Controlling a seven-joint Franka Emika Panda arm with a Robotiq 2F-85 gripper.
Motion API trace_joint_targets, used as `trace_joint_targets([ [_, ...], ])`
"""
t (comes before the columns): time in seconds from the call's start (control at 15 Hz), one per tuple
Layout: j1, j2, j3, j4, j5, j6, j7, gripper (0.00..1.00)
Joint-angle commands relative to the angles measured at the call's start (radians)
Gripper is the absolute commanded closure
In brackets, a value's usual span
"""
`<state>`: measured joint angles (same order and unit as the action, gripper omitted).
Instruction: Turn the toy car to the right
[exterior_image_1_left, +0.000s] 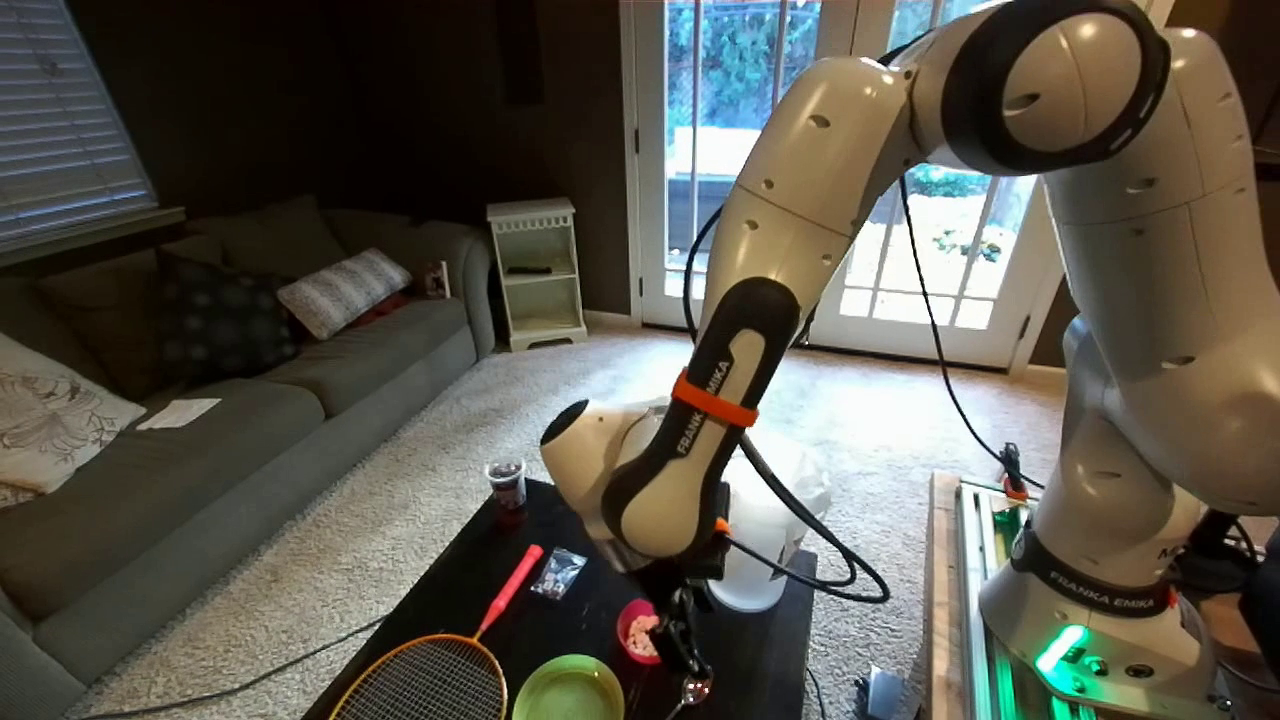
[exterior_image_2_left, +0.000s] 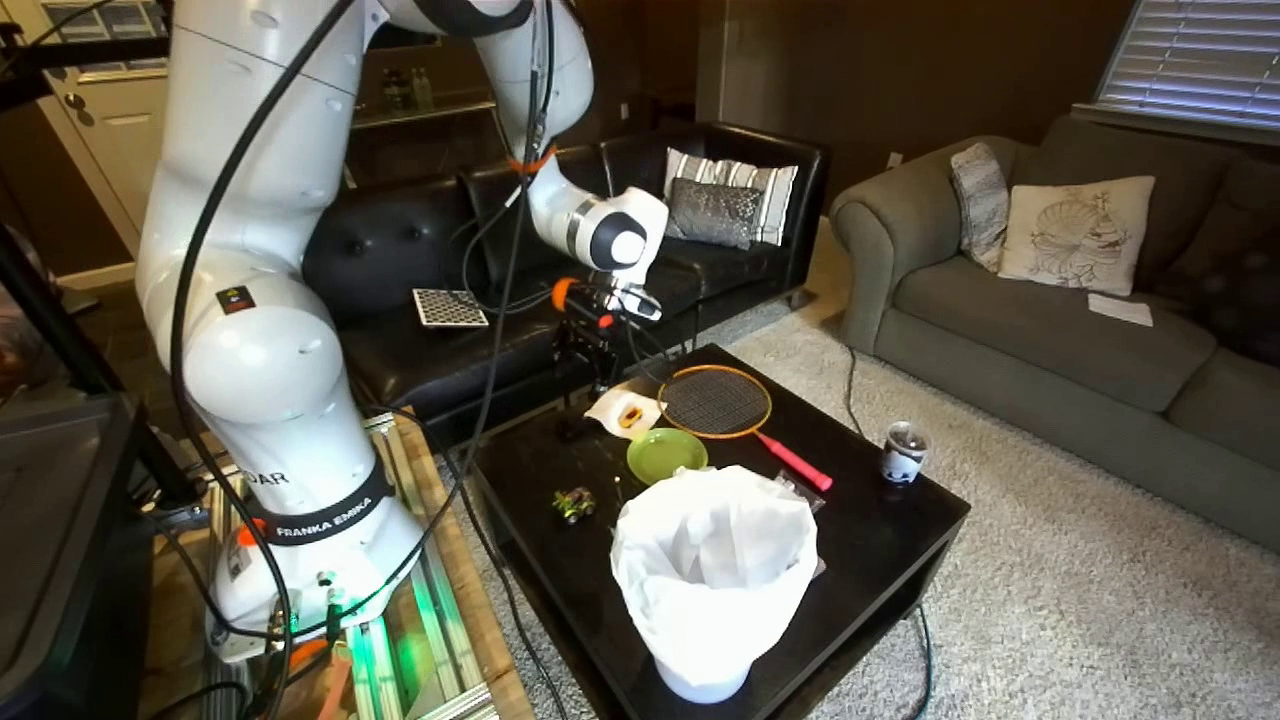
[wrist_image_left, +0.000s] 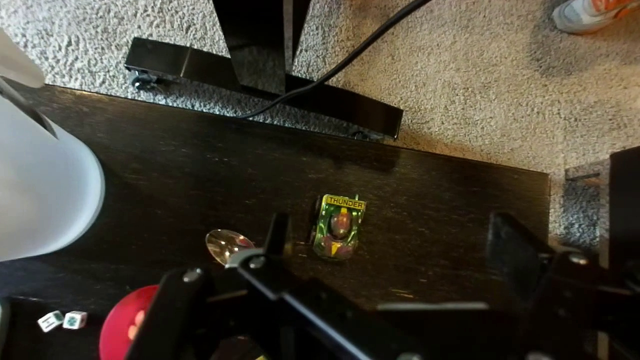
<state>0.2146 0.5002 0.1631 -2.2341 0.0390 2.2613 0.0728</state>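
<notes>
The shiny green toy car (wrist_image_left: 340, 229) sits on the dark counter (wrist_image_left: 430, 210). Its flat yellow end says THUNDER. In the wrist view, the counter's straight edge runs above the car, with plain dark top in between and more to the right. Past the edge lies fuzzy carpet (wrist_image_left: 475, 95). The claw (wrist_image_left: 391, 234) is spread wide, and the car shows between its 2 fingers. Left of the car are a shiny spoon (wrist_image_left: 226, 245), a round red bowl (wrist_image_left: 120, 320), 2 white cubes (wrist_image_left: 75, 320) and a smooth white bin (wrist_image_left: 45, 200). In an exterior view, a crinkly white bag (exterior_image_2_left: 710, 535) lines the bin, and a round green plate (exterior_image_2_left: 667, 455) lies near the car.
</notes>
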Motion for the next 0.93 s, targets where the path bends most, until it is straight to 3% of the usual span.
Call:
trace_joint_targets([
  [0.0, 0.075, 0.111, -0.015, 0.026, -0.043, 0.136, 0.09, 0.0],
  [0.27, 0.174, 0.206, -0.086, 0.032, -0.118, 0.277, 0.222, 0.0],
  [0.87, 0.194, 0.422, -0.144, 0.067, -0.116, 0.648, 0.161, 0.0],
])
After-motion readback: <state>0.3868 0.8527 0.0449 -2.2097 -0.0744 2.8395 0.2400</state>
